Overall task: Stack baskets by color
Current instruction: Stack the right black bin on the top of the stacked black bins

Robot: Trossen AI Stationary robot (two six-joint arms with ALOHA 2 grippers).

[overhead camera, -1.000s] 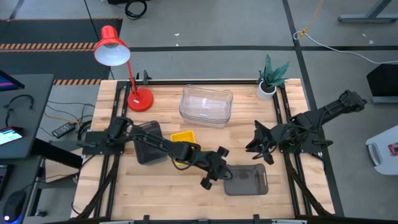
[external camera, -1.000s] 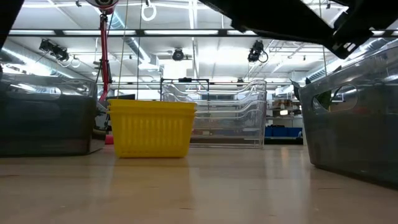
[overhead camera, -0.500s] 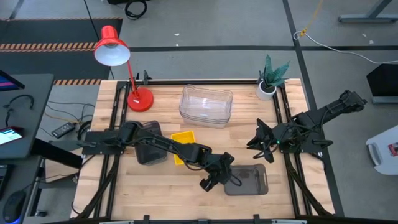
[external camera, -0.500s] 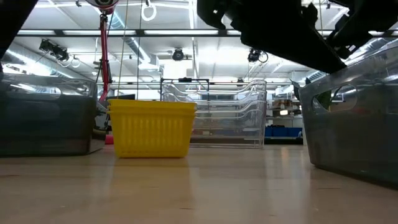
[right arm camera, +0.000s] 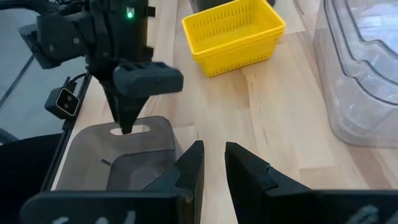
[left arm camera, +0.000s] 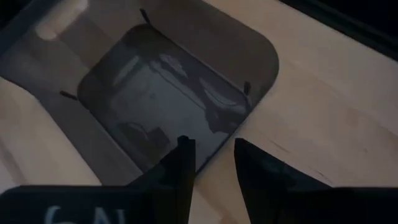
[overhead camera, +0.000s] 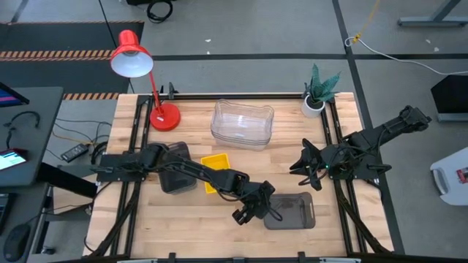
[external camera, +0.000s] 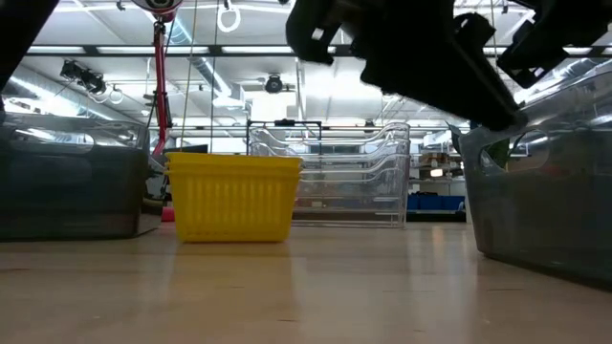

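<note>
A dark grey basket (overhead camera: 290, 212) lies near the table's front, right of centre. My left gripper (left arm camera: 211, 149) is open and points steeply down at its left end wall (right arm camera: 132, 132), which has a handle slot. One finger is over the inside and one over the table outside. A yellow basket (overhead camera: 216, 161), a second dark grey basket (overhead camera: 175, 169) and a stack of clear baskets (overhead camera: 243, 124) rest on the table. My right gripper (right arm camera: 211, 152) waits open at the right side with nothing between its fingers. My left gripper stands astride the grey basket's end wall (left arm camera: 214, 134), coming from above on a slant from the table's left. I cannot tell whether either finger touches the wall. The basket rests flat on the table.
A red desk lamp (overhead camera: 146, 80) stands at the back left and a small potted plant (overhead camera: 318, 91) at the back right. My left arm (overhead camera: 197, 172) stretches over the left grey basket and part of the yellow one. Bare wood (overhead camera: 146, 219) shows at the front left.
My left gripper has sunk toward the front grey basket's left end, tipping more steeply down and rolling a little. None of the baskets has moved.
</note>
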